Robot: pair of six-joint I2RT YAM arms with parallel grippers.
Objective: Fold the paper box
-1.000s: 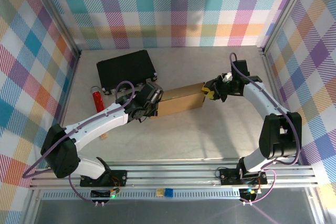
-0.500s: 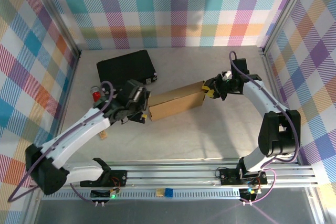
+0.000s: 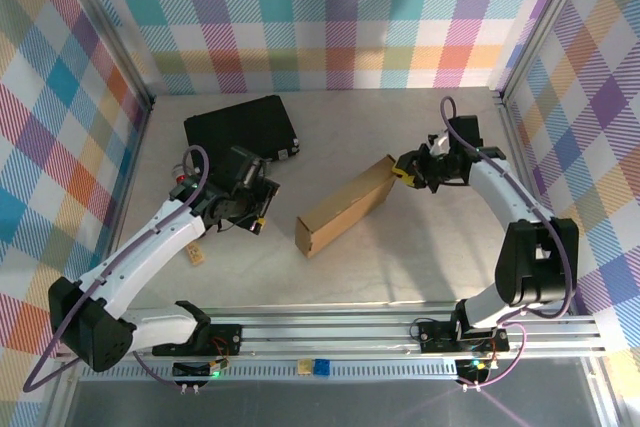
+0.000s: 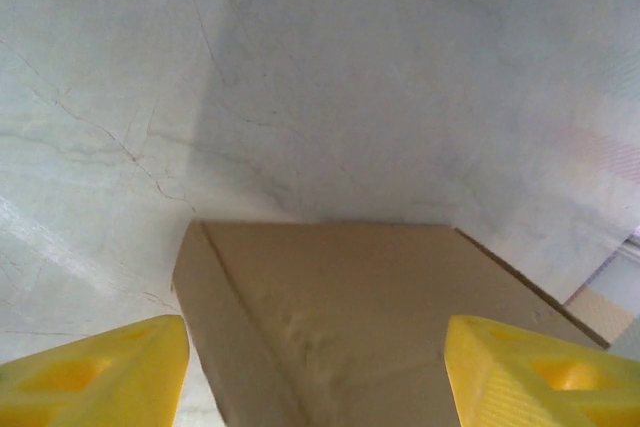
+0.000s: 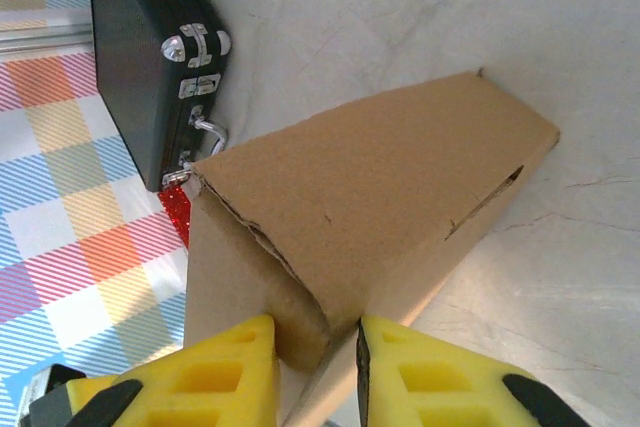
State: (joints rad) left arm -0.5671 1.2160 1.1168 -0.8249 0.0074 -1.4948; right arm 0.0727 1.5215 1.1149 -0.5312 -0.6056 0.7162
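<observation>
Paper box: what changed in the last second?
The left hand drew back leftward from the paper box and stands open, clear of it. The box swung, its left end toward the arm bases, and lies diagonal. The right hand stayed clamped on its far right end; the black case did not move.

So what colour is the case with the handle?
Black, with silver latches. The case shows best in the right wrist view.
</observation>
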